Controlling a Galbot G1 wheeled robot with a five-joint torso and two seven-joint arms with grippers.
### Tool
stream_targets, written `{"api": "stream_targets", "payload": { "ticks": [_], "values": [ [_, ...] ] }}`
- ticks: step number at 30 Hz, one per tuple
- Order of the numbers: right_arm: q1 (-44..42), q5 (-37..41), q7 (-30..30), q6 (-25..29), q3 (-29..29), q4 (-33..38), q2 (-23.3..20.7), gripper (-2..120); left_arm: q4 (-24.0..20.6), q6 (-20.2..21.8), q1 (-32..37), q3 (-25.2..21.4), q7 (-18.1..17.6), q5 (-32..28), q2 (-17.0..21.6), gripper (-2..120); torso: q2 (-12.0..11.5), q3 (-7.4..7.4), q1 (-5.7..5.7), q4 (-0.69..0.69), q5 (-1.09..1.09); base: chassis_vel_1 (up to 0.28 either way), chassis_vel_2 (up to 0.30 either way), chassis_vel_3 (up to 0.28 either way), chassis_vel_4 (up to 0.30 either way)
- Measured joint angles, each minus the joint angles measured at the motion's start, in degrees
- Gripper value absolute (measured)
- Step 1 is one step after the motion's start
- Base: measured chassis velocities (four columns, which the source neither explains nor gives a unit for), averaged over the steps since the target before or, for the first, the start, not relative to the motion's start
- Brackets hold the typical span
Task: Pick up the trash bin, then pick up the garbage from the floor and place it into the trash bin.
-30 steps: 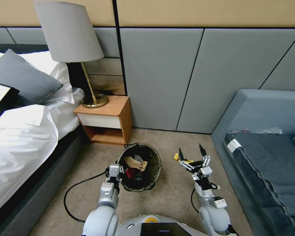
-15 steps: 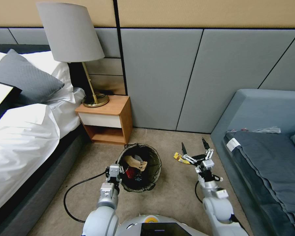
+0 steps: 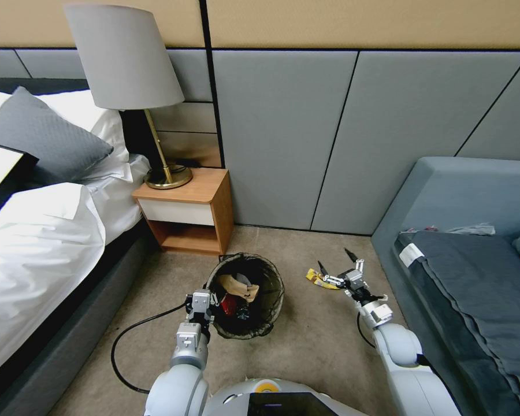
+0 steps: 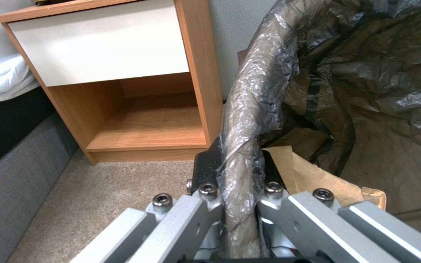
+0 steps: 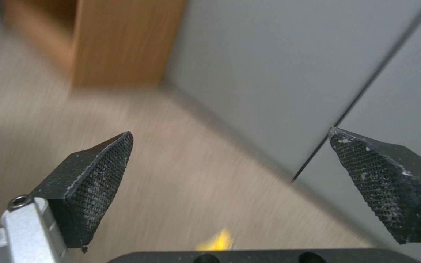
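**Bin gripped, part-filled; yellow wrapper still on carpet**

Left gripper (image 3: 204,303) clamped on the rim of the round bin with the dark bag liner (image 3: 268,289), in front of the wooden nightstand (image 3: 214,199). Brown paper and red litter already inside. Right gripper (image 3: 336,261) spread wide, low over the yellow wrapper (image 3: 316,277) just beside the bin. Judging: one pick left in sight.

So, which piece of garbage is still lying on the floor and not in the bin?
The yellow wrapper, on the carpet beside the open right gripper. The brown paper and red wrapper already lie inside the trash bin.
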Motion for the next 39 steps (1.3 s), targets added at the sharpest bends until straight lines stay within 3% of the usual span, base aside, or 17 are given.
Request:
{"api": "stream_targets", "payload": {
  "ticks": [2,6,13,23,39],
  "values": [
    [3.6,-2.7,-6.0,0.5,-0.4,-6.8,-1.5,100,0.0,0.0,0.1,0.0,0.0,0.1,0.0,0,0.0,0.00,0.00,0.00,0.01,0.000,0.000,0.000,0.000],
    [8.5,-6.0,-11.2,2.4,-1.1,-13.6,-3.2,100,0.0,0.0,0.2,0.0,0.0,0.2,-0.1,0,0.0,0.00,0.00,0.01,0.00,0.000,0.000,0.000,0.000],
    [14.0,-11.0,-14.4,4.7,-2.1,-22.3,-3.9,100,0.1,0.0,0.4,0.0,0.0,0.5,-0.4,0,0.0,0.00,0.00,0.01,-0.01,0.000,0.000,0.000,0.000],
    [20.2,-14.2,-13.8,6.4,-3.9,-34.4,-3.6,100,0.0,0.0,1.0,-0.2,-0.1,1.1,-0.7,0,0.0,0.00,0.00,0.00,0.00,0.000,0.000,0.000,0.000],
    [28.8,-16.0,-5.8,6.0,-6.5,-48.7,-0.9,100,0.0,-0.2,1.8,-0.2,-0.1,1.8,-0.9,0,0.0,0.00,0.00,0.01,0.00,0.000,0.000,0.000,0.000]
  ]
}}
